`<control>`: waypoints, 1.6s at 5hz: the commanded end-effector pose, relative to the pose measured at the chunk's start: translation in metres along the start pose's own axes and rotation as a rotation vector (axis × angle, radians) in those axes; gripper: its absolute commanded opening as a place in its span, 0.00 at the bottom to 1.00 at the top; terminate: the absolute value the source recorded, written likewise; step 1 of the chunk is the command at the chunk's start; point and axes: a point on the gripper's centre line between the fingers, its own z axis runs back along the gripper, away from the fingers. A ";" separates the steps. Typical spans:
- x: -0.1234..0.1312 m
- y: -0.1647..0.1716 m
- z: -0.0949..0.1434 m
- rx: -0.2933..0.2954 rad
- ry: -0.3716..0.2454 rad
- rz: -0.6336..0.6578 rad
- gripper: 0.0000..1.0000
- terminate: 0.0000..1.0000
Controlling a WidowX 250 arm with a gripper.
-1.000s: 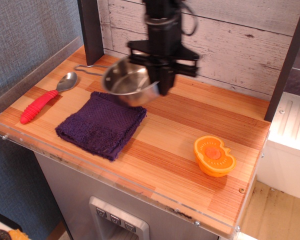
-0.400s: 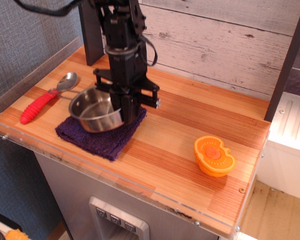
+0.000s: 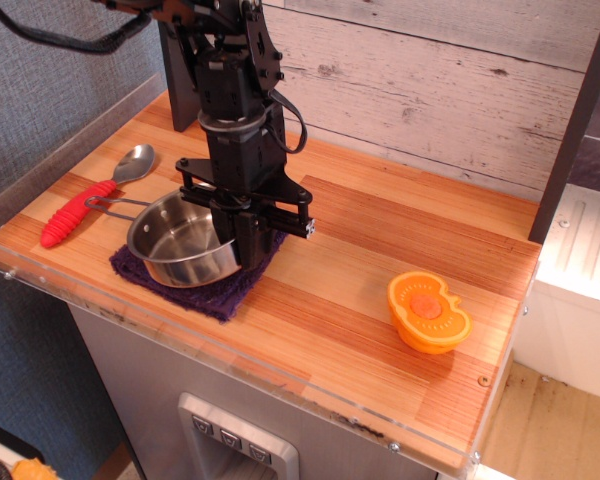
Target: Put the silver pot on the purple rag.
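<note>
Shiny silver pot [image 3: 183, 240], dark purple rag [image 3: 205, 293], red-handled silver spoon [image 3: 93, 197], orange dish [image 3: 427, 312], striped wooden table [image 3: 370, 260].

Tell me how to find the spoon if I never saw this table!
Start at the wooden table and go to its left edge by the grey wall. The spoon lies there, just left of the silver pot. It alone has a bumpy red handle and a shiny silver bowl.

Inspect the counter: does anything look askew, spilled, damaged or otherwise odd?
Nothing stands out. The silver pot sits over the purple rag with the end effector at its rim. The spoon and orange dish lie undisturbed; no spills.
</note>
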 end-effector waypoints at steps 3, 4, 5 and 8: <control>0.012 0.002 0.003 -0.011 -0.023 0.014 1.00 0.00; 0.012 -0.004 0.008 -0.012 -0.034 -0.016 1.00 0.00; 0.012 -0.017 0.029 0.003 -0.099 -0.070 1.00 0.00; 0.015 -0.034 0.058 0.078 -0.155 -0.076 1.00 0.00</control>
